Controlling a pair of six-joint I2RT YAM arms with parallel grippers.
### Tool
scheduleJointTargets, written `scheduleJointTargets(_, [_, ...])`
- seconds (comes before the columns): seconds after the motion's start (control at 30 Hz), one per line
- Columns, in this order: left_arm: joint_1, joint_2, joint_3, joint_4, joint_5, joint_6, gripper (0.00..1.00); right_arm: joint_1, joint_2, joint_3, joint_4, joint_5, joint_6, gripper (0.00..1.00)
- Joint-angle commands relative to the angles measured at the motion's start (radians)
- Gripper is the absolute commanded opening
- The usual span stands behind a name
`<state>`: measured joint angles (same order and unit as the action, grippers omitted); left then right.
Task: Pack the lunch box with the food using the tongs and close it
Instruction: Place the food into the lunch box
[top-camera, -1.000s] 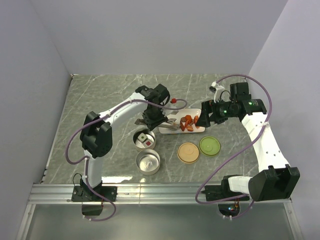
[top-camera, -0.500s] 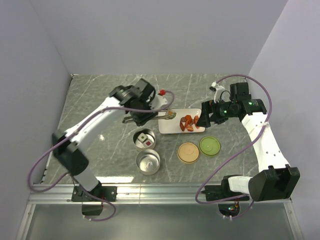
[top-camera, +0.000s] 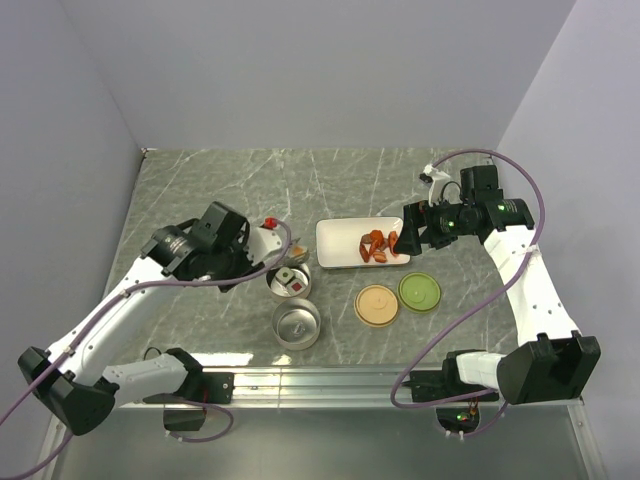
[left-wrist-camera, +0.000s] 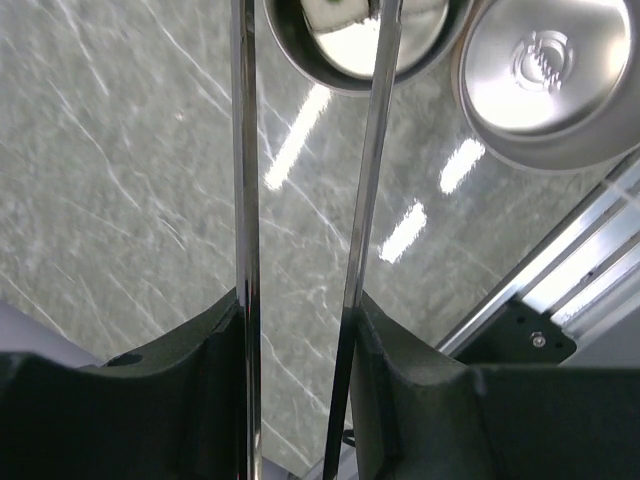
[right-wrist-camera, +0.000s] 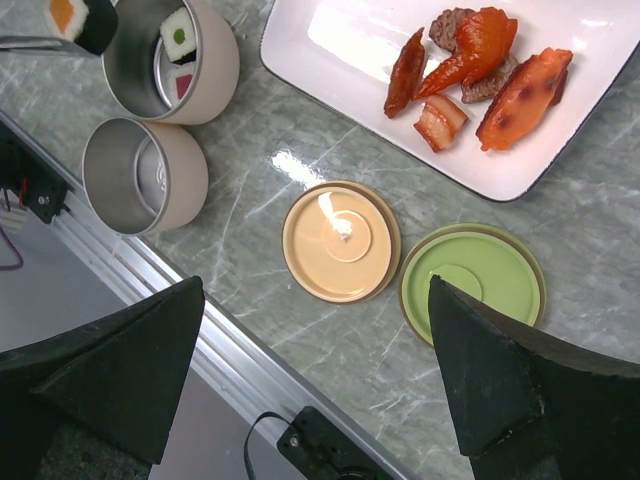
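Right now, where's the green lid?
Top view, right of centre: the green lid lies on the table just near-side of the white plate, by its right end, with the tan lid close beside it on the left.

On my feed the grey-green marbled tabletop (top-camera: 200, 190) shows pale white veins. The white rectangular plate (right-wrist-camera: 340, 40) carries glossy orange-red food chunks (right-wrist-camera: 520, 95) (a couple look brown). The tan round lid (right-wrist-camera: 341, 241) and lime-green round lid (right-wrist-camera: 472, 280) are each one flat colour. The slim silver metal tongs (left-wrist-camera: 245, 200) gleam mirror-bright.
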<state>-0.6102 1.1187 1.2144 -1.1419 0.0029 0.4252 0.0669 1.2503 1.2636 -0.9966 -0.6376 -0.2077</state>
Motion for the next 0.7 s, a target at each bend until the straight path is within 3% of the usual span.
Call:
scheduleJointTargets(0.0, [0.016, -0.046, -0.042, 0.027, -0.001, 0.021, 0.32, -0.007, -0.031, 0.014, -0.002, 0.007, -0.015, 1.00])
scheduleJointTargets(0.27, [0.043, -0.063, -0.173, 0.057, 0.000, 0.020, 0.34, -0.007, -0.023, 0.019, -0.005, 0.003, -0.015, 1.00])
scheduleJointTargets(0.67, [0.043, 0.026, -0.162, 0.077, -0.029, 0.037, 0.45, -0.007, -0.012, 0.022, -0.005, 0.006, -0.015, 1.00])
